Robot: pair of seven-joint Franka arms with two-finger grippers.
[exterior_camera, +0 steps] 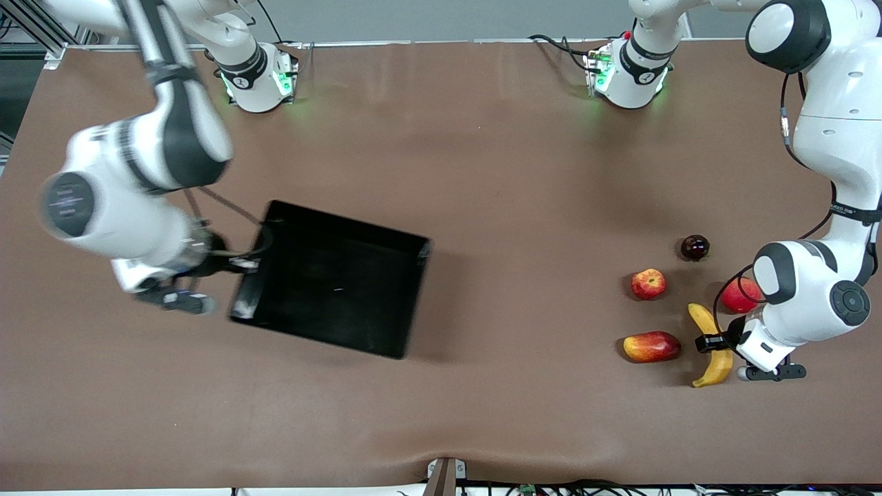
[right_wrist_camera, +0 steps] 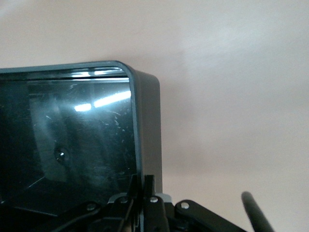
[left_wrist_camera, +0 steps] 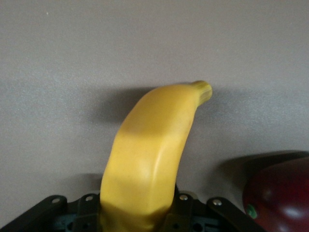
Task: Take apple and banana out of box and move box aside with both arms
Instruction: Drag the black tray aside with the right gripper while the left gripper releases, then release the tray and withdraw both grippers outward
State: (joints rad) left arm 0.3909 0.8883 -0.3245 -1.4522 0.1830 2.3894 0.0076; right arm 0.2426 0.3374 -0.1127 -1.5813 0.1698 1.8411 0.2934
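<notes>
On the brown bench, my right end effector clamps the box wall to carry it aside; my left end effector straddles the banana, whether gripping I cannot tell.

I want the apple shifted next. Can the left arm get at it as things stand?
Probably yes. The apple lies bare on the table close to the left end effector, nothing over it; but that end effector is around the banana and must come free first.

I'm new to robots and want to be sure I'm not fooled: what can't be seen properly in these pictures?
- Larger red fruit: front view, partly hidden by the left arm.
- Left gripper at the banana: whether it is gripping or letting go, fingers cut off in the left wrist view.
- Right gripper on the box wall: front view, motion blur.
- Dark fruit: left wrist view, cut by edge.
</notes>
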